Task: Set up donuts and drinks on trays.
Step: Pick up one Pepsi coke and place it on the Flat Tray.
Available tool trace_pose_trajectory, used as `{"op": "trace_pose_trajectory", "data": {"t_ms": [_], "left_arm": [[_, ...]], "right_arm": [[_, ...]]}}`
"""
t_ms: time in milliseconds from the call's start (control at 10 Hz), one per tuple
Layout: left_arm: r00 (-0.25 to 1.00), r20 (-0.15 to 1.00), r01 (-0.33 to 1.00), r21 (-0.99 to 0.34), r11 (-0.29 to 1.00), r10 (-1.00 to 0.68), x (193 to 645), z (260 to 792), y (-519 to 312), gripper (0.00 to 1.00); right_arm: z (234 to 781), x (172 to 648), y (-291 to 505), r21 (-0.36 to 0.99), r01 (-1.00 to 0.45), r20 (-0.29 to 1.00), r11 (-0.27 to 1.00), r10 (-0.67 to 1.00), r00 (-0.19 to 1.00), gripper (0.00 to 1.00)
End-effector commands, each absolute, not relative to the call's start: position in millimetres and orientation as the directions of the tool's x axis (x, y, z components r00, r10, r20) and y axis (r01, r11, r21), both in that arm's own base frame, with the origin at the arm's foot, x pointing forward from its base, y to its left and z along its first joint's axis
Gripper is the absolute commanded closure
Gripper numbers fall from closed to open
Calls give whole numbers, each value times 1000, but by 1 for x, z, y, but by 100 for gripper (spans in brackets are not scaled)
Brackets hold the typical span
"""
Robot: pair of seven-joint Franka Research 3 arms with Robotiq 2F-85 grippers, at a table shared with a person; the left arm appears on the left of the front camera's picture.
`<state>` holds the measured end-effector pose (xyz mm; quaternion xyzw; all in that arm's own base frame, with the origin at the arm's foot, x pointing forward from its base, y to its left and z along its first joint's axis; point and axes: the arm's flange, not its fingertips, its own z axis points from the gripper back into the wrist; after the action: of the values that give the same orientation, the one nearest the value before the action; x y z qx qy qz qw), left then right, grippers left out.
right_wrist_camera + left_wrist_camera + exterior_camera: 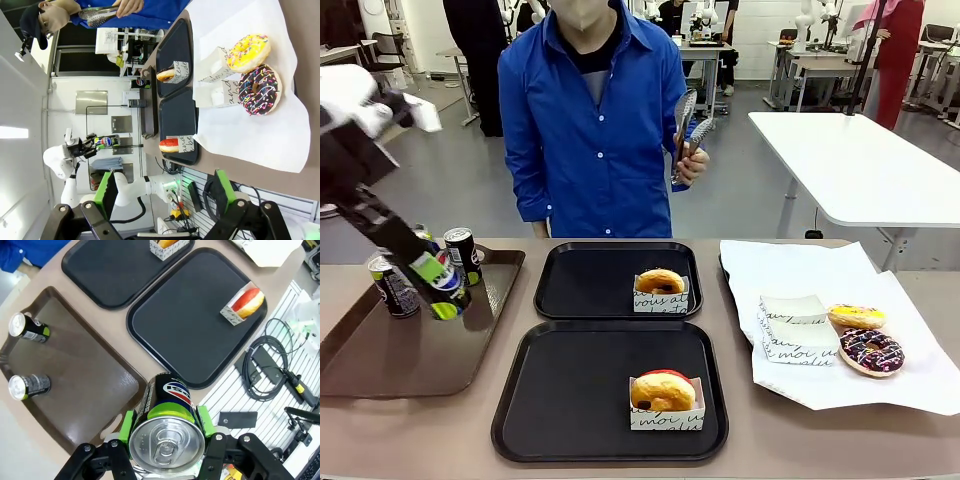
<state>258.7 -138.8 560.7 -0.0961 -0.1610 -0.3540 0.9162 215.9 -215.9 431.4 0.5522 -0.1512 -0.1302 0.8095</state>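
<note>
My left gripper [442,292] is shut on a dark drink can [437,272], tilted in the air over the brown tray [380,360]. In the left wrist view the green pads [128,424] clamp that can [167,405] at its sides. Two more cans [393,287] [463,255] stand on the brown tray. The far black tray [590,285] holds a boxed golden donut [661,281]. The near black tray [580,395] holds a boxed red-glazed donut [663,392]. My right gripper [165,197] is open with nothing between its fingers, looking over the yellow donut [248,51] and the chocolate-sprinkle donut [260,90].
White paper [790,270] at the right carries empty boxes [792,328], a yellow donut [855,317] and a sprinkled donut [871,351]. A person in a blue shirt stands across the table holding metal tongs [686,125]. Cables [270,370] lie beyond the table's near edge.
</note>
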Motion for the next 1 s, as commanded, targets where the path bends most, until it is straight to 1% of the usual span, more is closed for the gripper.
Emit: {"op": "trace_pose_trajectory", "data": {"t_ms": [0, 200, 400, 500, 600, 700, 900], "left_arm": [[713, 355, 665, -71, 743, -605, 280, 560, -153, 42], [705, 343, 677, -66, 733, -620, 273, 551, -146, 42], [732, 312, 642, -21, 766, -605, 342, 540, -194, 42], [749, 303, 628, -42, 777, -588, 375, 537, -215, 42], [772, 296, 603, -63, 795, -562, 403, 535, -233, 42], [776, 308, 587, -32, 809, -551, 429, 531, -252, 42], [820, 244, 544, -49, 838, -518, 474, 513, -273, 42]], "right_arm": [[431, 214, -217, 938, 32, 107, 344, -375, 921, 0], [431, 214, -217, 938, 32, 107, 344, -375, 921, 0], [431, 214, -217, 938, 32, 107, 344, -375, 921, 0], [431, 214, -217, 938, 32, 107, 344, -375, 921, 0], [431, 214, -217, 938, 32, 107, 344, -375, 921, 0], [431, 214, -217, 938, 32, 107, 344, -375, 921, 0], [431, 214, -217, 938, 32, 107, 344, -375, 921, 0]]}}
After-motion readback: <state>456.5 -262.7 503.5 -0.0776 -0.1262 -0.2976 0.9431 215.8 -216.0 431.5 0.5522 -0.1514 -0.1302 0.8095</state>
